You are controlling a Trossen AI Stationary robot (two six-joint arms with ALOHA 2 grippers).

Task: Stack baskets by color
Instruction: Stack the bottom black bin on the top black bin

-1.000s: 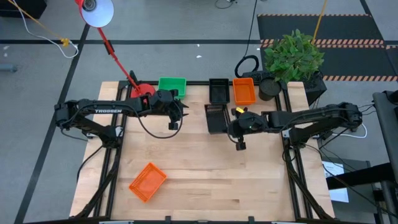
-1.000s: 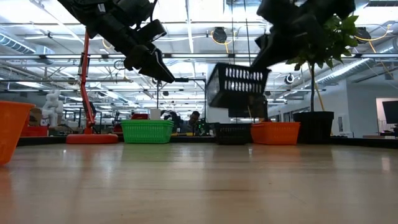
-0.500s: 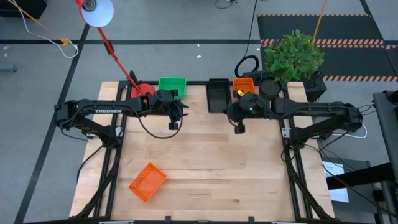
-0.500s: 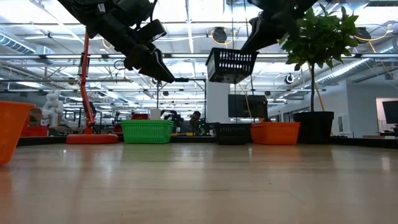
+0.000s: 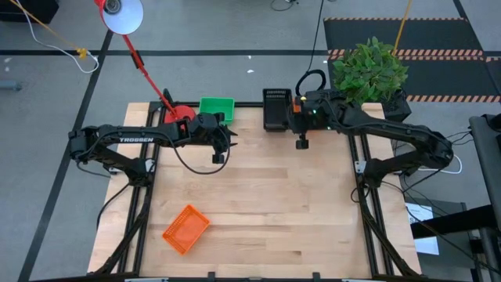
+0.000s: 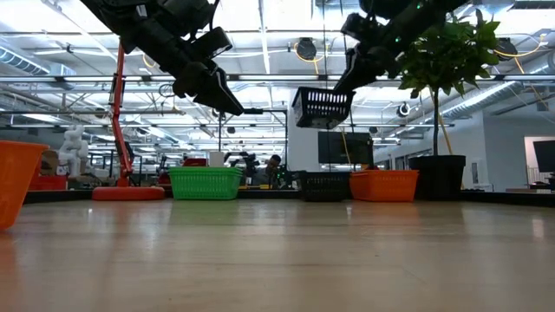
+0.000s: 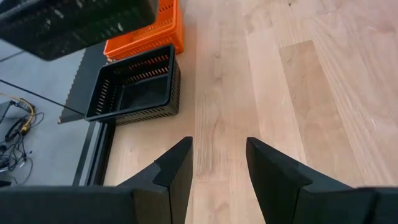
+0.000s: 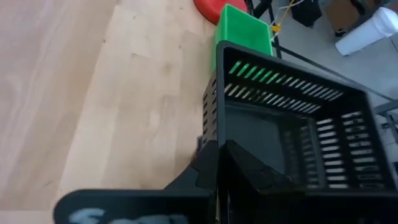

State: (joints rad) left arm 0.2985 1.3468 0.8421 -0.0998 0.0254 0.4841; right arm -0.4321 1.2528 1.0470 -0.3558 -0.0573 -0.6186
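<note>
Right gripper pinched shut on one wall of a black basket, which hangs clear of the table, above the far edge. Second black basket sits below on the table, orange basket just beside it, green basket further along the same edge. Another orange basket lies well apart near the front.

Risks, as I judge them:
- Grip is on one wall only, so the basket tilts in the low view; it could swing or slip when I lower it
- A tilted or offset descent could catch the lower basket's rim and shove it into the orange one, or over the table edge
- Mesh walls may jam instead of nesting if corners do not line up

Pose: right arm stretched toward the far edge, wrist high. Left gripper idle, raised near the green basket, fingers apart, holding nothing
</note>
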